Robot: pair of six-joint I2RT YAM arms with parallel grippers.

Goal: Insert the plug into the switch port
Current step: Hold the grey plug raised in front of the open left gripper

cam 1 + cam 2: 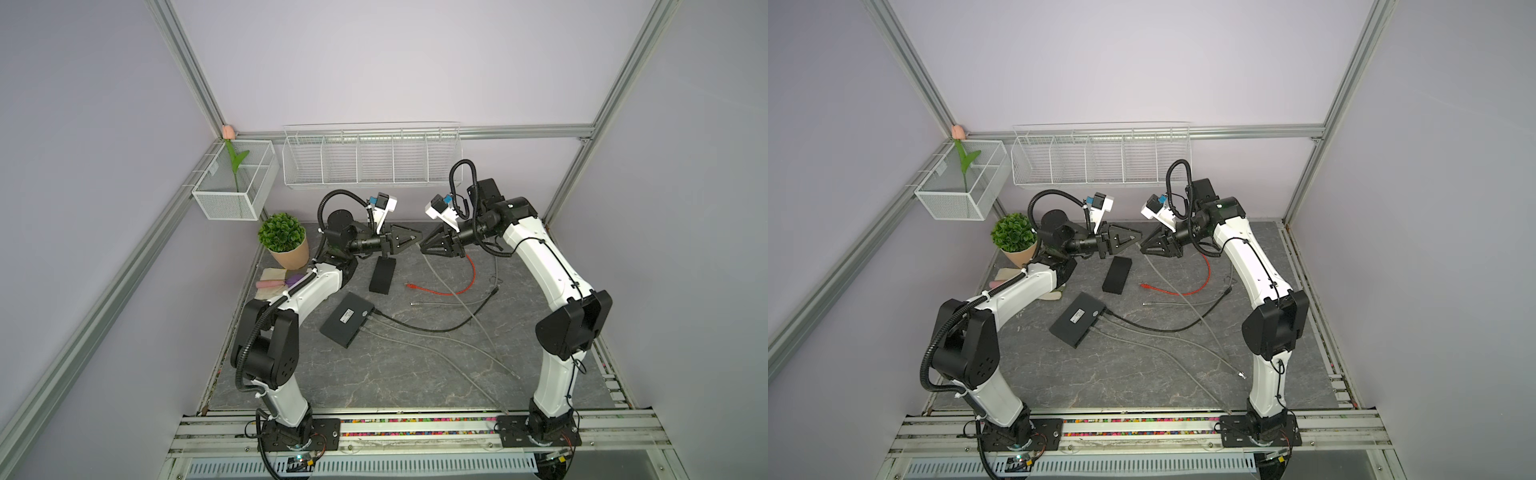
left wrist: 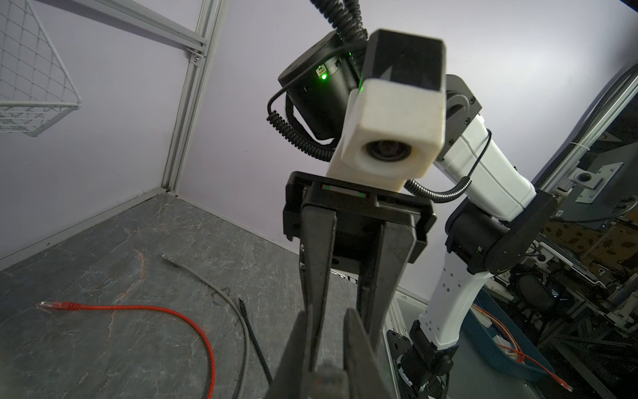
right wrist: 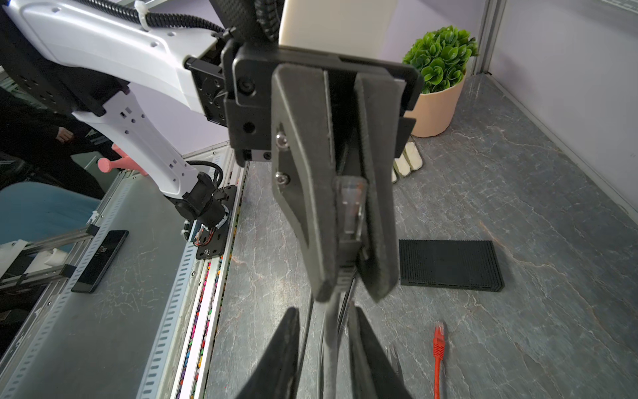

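Bench note, one moment. You had both grippers meeting tip to tip in the air, beyond the switch [image 1: 348,319] on its back-wall side and well above it.

Your left gripper [image 3: 351,285] had its jaws closed down on the clear plug [image 3: 351,203]. The plug sat lengthwise between them with its boot at the fingertips. So the plug was off the table [image 1: 374,374], well apart from the switch and in none of its ports.

The grey cable [image 3: 331,345] left the plug's boot and hung down through the gap of your right gripper [image 3: 324,312]. Those jaws stood part open, one on each side of the cable. The right wrist view showed a sliver of space on both sides, so you had no hold on it there.

The switch lay flat on the table, label face up. One black lead and some grey ones left the edge facing your right arm.

The ribbed black box [image 1: 381,277] lay flat just beyond the switch, between it and the spot under the grippers, and did not touch it.

The red cable [image 3: 438,342] lay loose on the table to the right of the switch in both top views. Its plug end pointed toward the ribbed black box but stayed apart from it.
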